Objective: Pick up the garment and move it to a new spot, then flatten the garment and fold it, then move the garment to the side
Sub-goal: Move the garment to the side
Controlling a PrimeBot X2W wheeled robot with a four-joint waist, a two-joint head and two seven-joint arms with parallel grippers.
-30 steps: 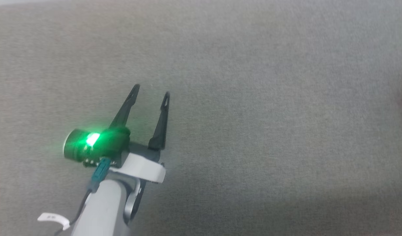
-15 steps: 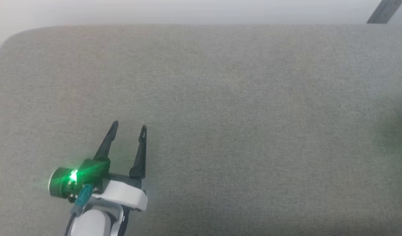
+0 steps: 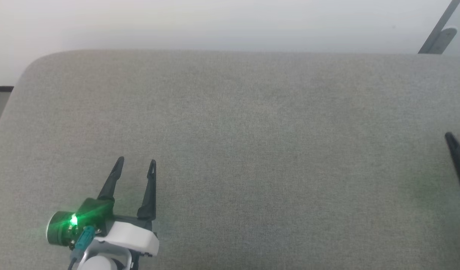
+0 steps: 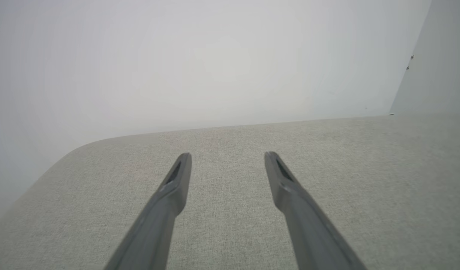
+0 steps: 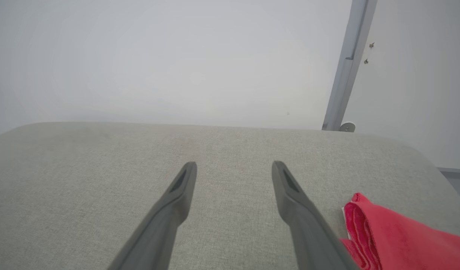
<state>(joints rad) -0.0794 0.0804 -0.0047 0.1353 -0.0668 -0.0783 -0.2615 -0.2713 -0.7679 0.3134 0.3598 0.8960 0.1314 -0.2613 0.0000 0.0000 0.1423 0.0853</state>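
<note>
On my head view, the left gripper (image 3: 136,161) sits at the lower left of the frame, with a green light (image 3: 71,220) glowing on its wrist. Its two dark fingers are spread apart with nothing between them, pointing up the frame over the grey fabric surface (image 3: 252,131). The left wrist view confirms it: the fingers stand wide, and through the gap I see bare grey weave, with the white wall (image 4: 215,67) beyond the surface's rounded far edge.

At the far right edge of the head view I get one dark finger (image 3: 456,155) of the right arm, cut off by the frame. In the right wrist view, the right gripper (image 5: 235,164) is also spread open and holds nothing.

The garment (image 5: 394,240) lies in the lower right corner of that right wrist view. It is a bunched mass of red cloth with a sliver of white at its near edge, resting on the grey surface just beside the gripper's right-hand finger. I can't tell whether they touch. A grey metal post (image 5: 346,67) rises against the wall at the upper right.
</note>
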